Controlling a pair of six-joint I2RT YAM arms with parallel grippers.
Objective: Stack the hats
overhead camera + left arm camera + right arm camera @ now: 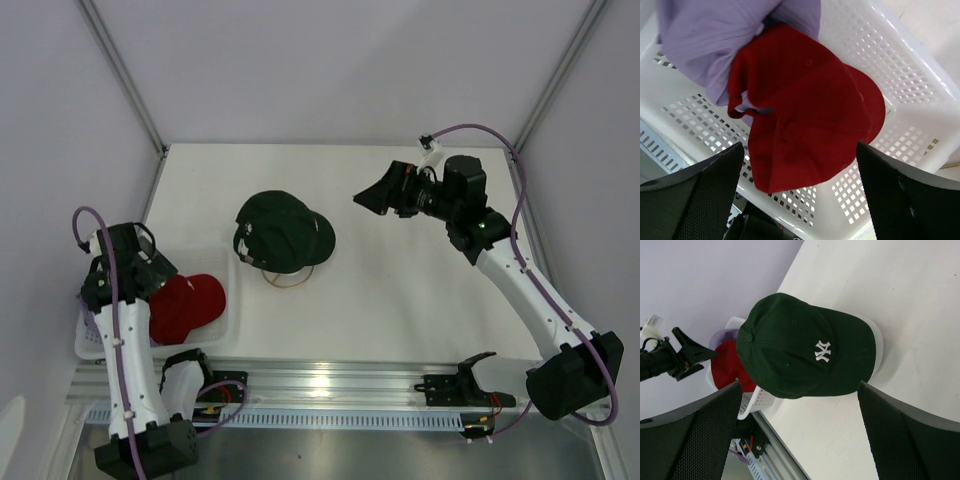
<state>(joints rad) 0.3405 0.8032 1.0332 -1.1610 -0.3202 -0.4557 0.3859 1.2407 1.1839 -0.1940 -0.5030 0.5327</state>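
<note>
white mesh basket [900, 70]: near-left of table [400, 300] | gold wire ring [285, 284]: mid-table

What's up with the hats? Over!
Left claw open above red hat in basket. Right claw open, facing stacked green hat. Lavender hat crowds the red.

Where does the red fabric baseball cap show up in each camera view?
Top external: the red fabric baseball cap lies lower left, in the white plastic mesh basket.
Left wrist: the cap fills the centre of the picture.
Right wrist: left of centre, partly hidden behind the dark green NY cap.
Shared landmark: the basket, holding the cap in every view.
</note>
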